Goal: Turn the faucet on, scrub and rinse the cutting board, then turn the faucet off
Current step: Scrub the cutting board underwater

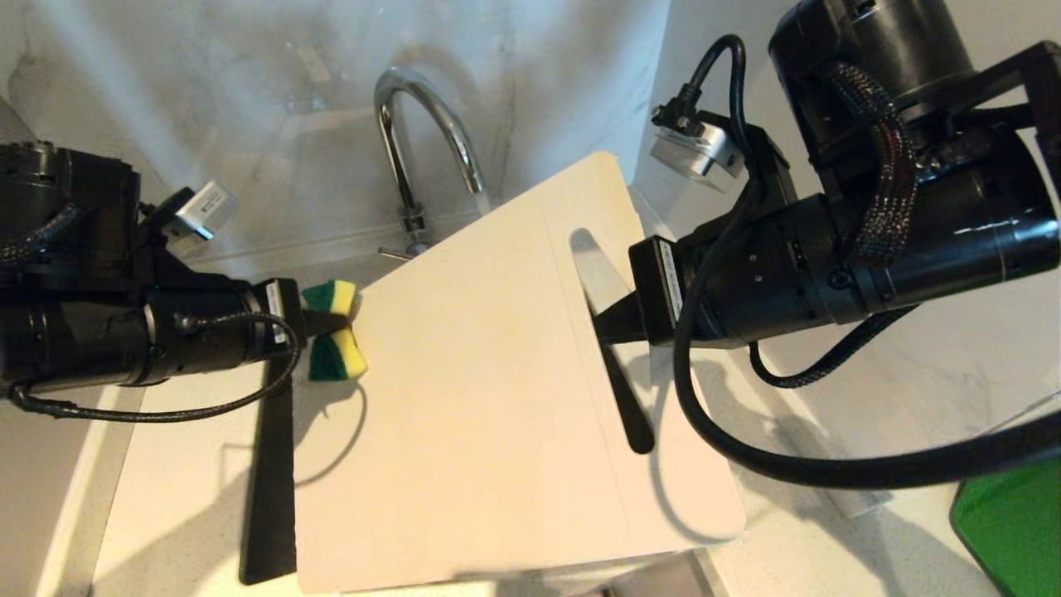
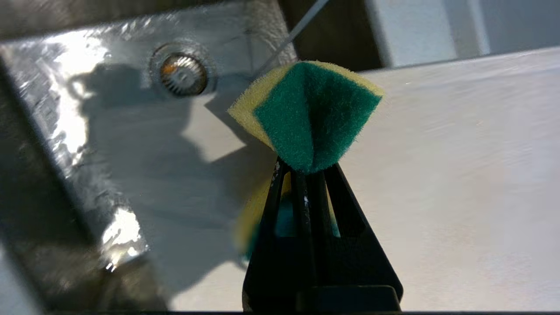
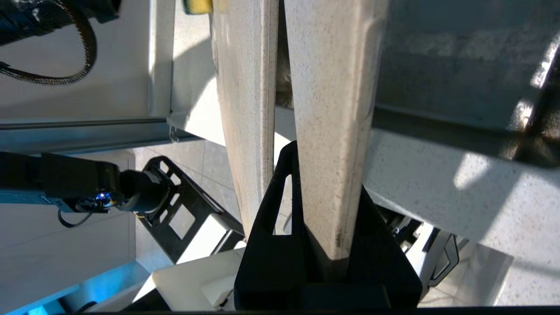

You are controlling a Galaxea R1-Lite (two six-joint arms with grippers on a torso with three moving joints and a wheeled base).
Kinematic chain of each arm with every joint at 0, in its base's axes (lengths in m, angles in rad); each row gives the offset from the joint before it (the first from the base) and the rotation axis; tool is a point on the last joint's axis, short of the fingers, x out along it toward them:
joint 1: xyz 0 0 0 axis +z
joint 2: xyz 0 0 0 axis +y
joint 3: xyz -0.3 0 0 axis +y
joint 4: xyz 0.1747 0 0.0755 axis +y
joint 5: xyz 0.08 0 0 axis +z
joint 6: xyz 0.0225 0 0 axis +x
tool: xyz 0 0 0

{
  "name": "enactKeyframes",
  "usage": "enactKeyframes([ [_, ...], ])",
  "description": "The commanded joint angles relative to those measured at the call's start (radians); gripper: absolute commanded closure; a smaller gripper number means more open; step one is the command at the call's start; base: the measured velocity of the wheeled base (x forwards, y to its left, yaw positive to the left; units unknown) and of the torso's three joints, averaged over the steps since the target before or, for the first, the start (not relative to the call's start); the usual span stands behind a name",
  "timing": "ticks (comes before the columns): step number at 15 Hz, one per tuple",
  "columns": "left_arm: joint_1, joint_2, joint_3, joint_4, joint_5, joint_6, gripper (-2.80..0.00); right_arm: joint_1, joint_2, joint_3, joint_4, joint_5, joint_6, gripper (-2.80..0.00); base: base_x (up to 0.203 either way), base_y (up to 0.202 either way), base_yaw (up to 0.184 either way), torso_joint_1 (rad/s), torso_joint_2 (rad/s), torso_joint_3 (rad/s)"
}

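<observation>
The chrome faucet (image 1: 417, 137) arches up behind the sink. In front of it the off-white cutting board (image 1: 481, 398) hangs tilted above the basin. My right gripper (image 1: 612, 322) is shut on the board's narrow strip (image 3: 334, 131) beside the slot handle (image 1: 609, 332). At the board's left edge, my left gripper (image 1: 331, 325) is shut on a folded green and yellow sponge (image 1: 340, 361). In the left wrist view the sponge (image 2: 313, 113) fans out past the fingers (image 2: 302, 170), with the board's face (image 2: 459, 175) just beside it. I cannot tell whether water runs from the spout.
The steel sink basin with its round drain (image 2: 183, 74) lies under the board. White counter (image 1: 166, 464) runs on both sides, with a dark strip (image 1: 269, 481) of the open basin showing past the board on the left. A green slab (image 1: 1011, 531) sits at the front right corner. The wall stands close behind the faucet.
</observation>
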Motion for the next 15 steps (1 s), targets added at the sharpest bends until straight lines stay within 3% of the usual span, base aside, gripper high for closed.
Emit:
enactKeyframes([
  [1, -0.062, 0.071, -0.074, 0.004, 0.037, -0.004, 0.0, 0.004, 0.02, -0.017, 0.003, 0.001, 0.002, 0.0, 0.0, 0.0, 0.0, 0.0, 0.0, 0.0],
  [3, -0.111, 0.109, -0.117, 0.01, 0.081, -0.002, 0.0, 0.004, 0.018, -0.014, 0.005, 0.001, 0.002, 0.0, 0.0, 0.0, 0.0, 0.0, 0.0, 0.0],
  [6, -0.122, 0.13, -0.094, 0.01, 0.088, -0.007, 0.0, 0.004, 0.013, -0.015, 0.003, 0.001, 0.002, 0.0, 0.0, 0.0, 0.0, 0.0, 0.0, 0.0],
  [11, -0.047, 0.118, -0.046, 0.006, 0.085, -0.011, 0.0, 0.004, 0.013, -0.02, 0.002, 0.001, 0.001, 0.0, 0.0, 0.0, 0.0, 0.0, 0.0, 0.0],
  [15, 0.009, 0.108, 0.073, -0.015, 0.076, -0.011, 0.0, 0.003, 0.012, -0.057, 0.003, -0.001, 0.002, 0.0, 0.0, 0.0, 0.0, 0.0, 0.0, 0.0],
])
